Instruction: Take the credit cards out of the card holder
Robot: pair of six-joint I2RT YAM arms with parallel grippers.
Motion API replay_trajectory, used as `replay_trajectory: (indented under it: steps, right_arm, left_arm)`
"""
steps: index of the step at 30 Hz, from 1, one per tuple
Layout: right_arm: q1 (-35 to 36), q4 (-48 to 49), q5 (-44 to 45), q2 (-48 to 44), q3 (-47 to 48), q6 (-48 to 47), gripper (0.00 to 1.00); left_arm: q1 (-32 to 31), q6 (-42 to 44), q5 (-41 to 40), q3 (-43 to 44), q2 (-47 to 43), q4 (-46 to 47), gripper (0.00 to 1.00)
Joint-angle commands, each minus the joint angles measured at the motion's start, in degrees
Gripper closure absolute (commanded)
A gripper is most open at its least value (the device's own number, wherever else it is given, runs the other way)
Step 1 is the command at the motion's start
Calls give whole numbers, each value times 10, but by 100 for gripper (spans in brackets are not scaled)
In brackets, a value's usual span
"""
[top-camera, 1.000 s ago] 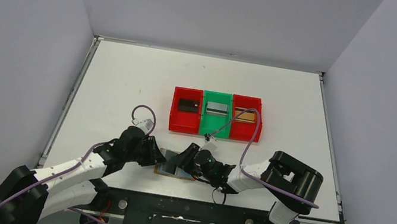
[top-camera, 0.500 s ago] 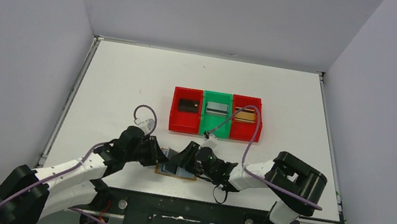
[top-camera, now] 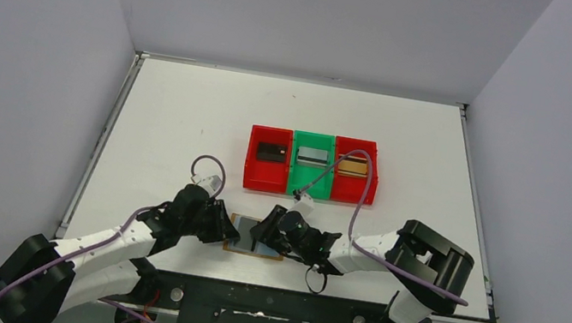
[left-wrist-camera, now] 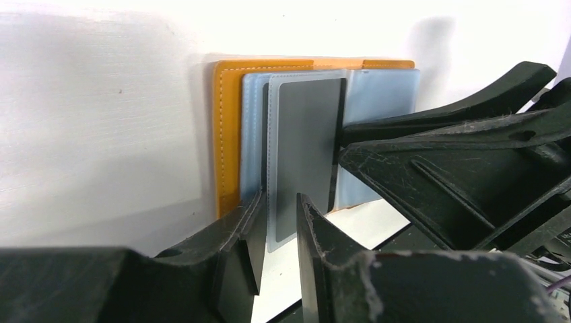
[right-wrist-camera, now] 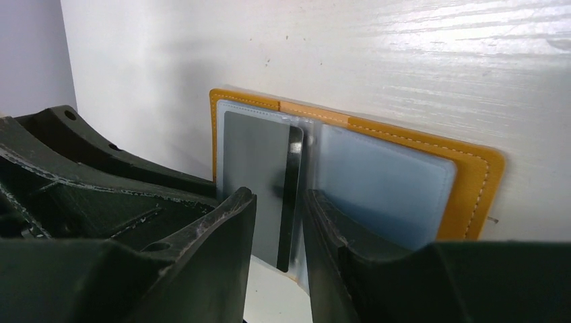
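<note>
Left fingers (left-wrist-camera: 232, 235) are held a narrow gap apart around the near end of a clear sleeve (left-wrist-camera: 274, 168) that carries a grey card (left-wrist-camera: 306, 148); whether the sleeve is pinched cannot be told. From the opposite side the right fingers (right-wrist-camera: 225, 222) are likewise set slightly apart astride the same sleeve, and a grip cannot be confirmed. The card holder (left-wrist-camera: 227, 134) is spread open, flat on the tabletop (left-wrist-camera: 101, 134) near the arm bases. Well beyond it, a black card (top-camera: 270, 152), a silver card (top-camera: 312, 156) and a gold-brown card (top-camera: 352, 167) are seen in a red bin (top-camera: 262, 179), a green bin (top-camera: 318, 182) and a second red bin (top-camera: 343, 190).
</note>
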Motion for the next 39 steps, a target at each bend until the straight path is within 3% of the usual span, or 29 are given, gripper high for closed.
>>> replay_trajectory:
  steps: [1, 10, 15, 27, 35, 39]
  right_arm:
    - [5, -10, 27, 15, 18, 9, 68]
    - [4, 37, 23, 17, -8, 31, 72]
    - [-1, 96, 9, 16, -36, 45, 79]
    - [-11, 208, -8, 16, -89, 58, 100]
    - [-17, 206, -6, 12, -102, 66, 99]
    - [-17, 220, -12, 24, -96, 66, 92]
  left_arm:
    - [-1, 20, -12, 19, 6, -3, 77]
    - [-1, 30, 7, 15, 3, 18, 84]
    - [-2, 30, 8, 10, 11, 18, 93]
    - [-2, 32, -4, 9, 11, 7, 94]
    - [-2, 31, 1, 6, 13, 14, 95]
    - [-2, 33, 8, 8, 18, 18, 96]
